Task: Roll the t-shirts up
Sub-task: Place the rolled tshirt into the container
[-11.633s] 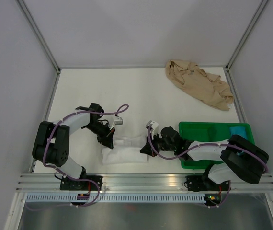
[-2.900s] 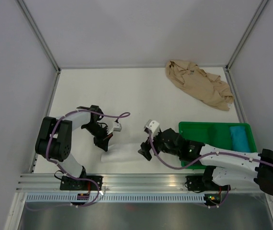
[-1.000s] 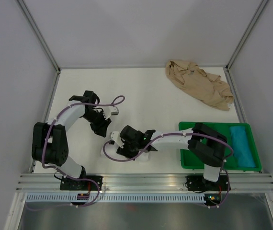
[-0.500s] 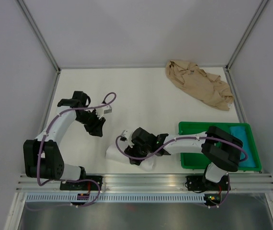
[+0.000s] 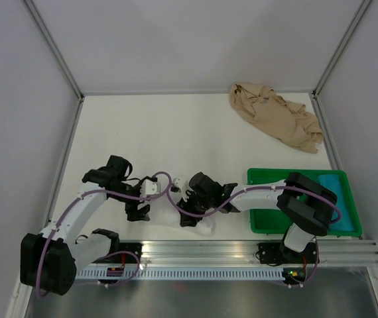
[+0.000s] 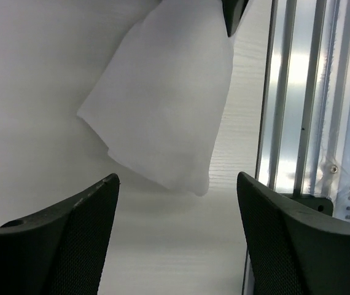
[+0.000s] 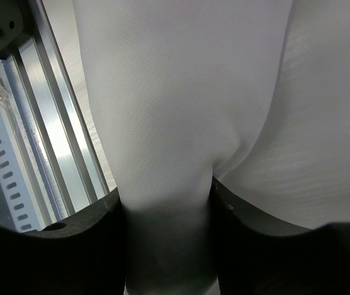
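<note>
**A:** Where was the white shirt (image 6: pixel 163 104)?

**B:** Bundled at the near edge of the table (image 5: pixel 176 126), just beside the metal rail (image 6: pixel 298 123) and between the two claws. The tan shirt (image 5: pixel 275 119) lay crumpled in the far right corner, well apart.

**A:** Which claw had hold of it?

**B:** The right claw (image 5: pixel 188 215) was pinching a fold, with cloth bulging between its fingers (image 7: pixel 64 246). The left claw (image 5: pixel 138 212) was spread wide with nothing in it.

**A:** And from the left claw, which way did the bundle lie?

**B:** To its right, straight ahead of its fingers, with the narrow end just at their mouth. The long axis ran on away from that claw, alongside the rail. I judged that a short advance would let the left claw close on that near end.
</note>
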Robot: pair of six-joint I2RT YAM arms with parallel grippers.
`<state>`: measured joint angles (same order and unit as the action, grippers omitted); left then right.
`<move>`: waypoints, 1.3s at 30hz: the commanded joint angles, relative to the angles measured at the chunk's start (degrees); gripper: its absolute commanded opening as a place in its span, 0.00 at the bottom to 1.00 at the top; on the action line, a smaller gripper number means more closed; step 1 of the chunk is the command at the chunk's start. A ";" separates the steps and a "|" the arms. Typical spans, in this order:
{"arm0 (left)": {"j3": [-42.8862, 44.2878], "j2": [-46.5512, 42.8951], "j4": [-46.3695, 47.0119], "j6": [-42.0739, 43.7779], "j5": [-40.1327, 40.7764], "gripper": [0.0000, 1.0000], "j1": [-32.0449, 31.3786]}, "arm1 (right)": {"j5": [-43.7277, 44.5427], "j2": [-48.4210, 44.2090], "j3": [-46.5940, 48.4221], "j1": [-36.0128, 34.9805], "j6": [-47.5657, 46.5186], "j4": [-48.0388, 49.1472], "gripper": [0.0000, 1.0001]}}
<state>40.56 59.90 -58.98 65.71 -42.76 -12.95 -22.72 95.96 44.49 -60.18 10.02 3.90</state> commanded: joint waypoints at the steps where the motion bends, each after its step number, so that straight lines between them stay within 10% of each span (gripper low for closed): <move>1: -2.93 0.74 7.99 6.36 0.13 0.84 -1.55 | 1.27 2.12 -1.69 0.77 -3.34 -3.63 0.56; 8: -9.09 1.10 19.43 5.04 3.48 0.91 -3.40 | 4.35 0.72 -0.63 0.68 -5.89 -5.75 0.60; 26: -12.69 0.04 18.82 4.95 3.04 0.51 -4.72 | 22.37 -11.41 -0.02 -6.70 -11.08 -16.38 0.82; 39: -9.45 -0.92 19.08 -1.89 4.88 0.65 -2.88 | 27.73 -1.93 11.76 -9.06 -3.87 -18.51 0.98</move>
<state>28.40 60.62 -41.36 67.61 -37.45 -17.23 2.39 92.62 52.66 -67.44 3.81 -14.94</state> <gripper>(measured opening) 0.637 0.979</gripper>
